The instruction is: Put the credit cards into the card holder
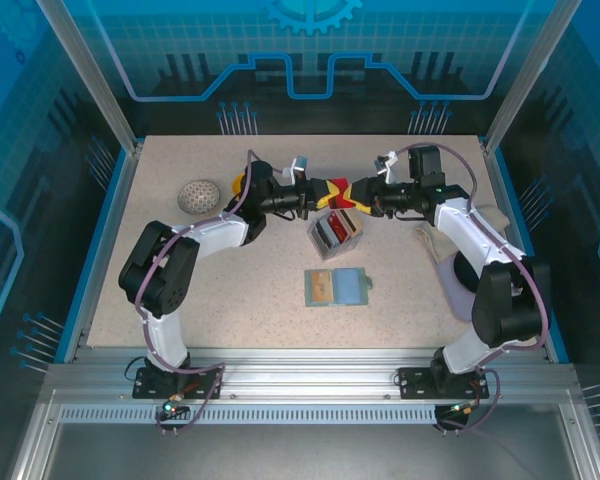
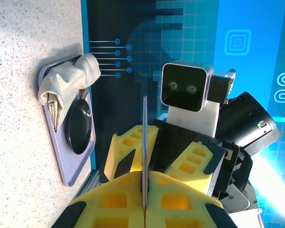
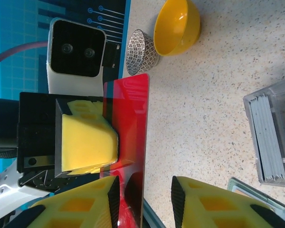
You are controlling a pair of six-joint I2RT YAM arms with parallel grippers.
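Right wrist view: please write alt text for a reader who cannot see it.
The left gripper clamps a red credit card, and the right gripper stands open astride the card's near end. A yellow bowl sits beyond.

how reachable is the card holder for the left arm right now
Probably yes: the card holder lies open on bare table, closer in than the left gripper, which is shut on the red card. The clear card box sits between them, so the arm would likely pass over it.

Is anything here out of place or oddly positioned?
Nothing looks spilled or damaged. Only the red card is off the table, pinched on edge by the left gripper, with the right gripper open around it.
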